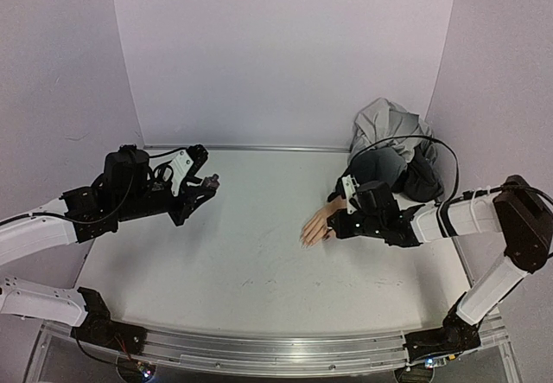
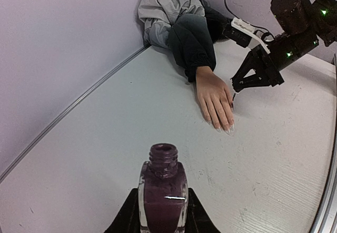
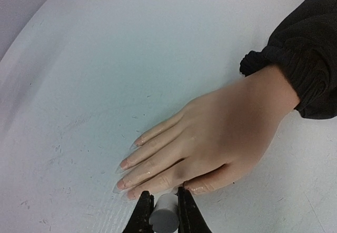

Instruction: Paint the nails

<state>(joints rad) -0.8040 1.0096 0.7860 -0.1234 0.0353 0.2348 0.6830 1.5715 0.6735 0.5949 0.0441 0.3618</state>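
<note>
The peach mannequin hand (image 1: 316, 227) lies palm down on the white table, with its dark sleeve (image 3: 305, 59) at the wrist. In the right wrist view the nails (image 3: 124, 164) of its four fingers are pale pink with clear tips. The thumb tip sits right at my right gripper (image 3: 165, 208), which is shut on a white cylindrical cap (image 3: 164, 216). The brush below the cap is hidden. My left gripper (image 2: 162, 204) is shut on an uncapped bottle of dark maroon polish (image 2: 162, 188) and holds it upright at the left (image 1: 206, 184), well apart from the hand.
A bundle of grey and dark clothing (image 1: 393, 141) lies at the back right corner, and the sleeve runs out of it. Pale lavender walls close the table at the back and sides. A metal rail (image 1: 259, 353) runs along the near edge.
</note>
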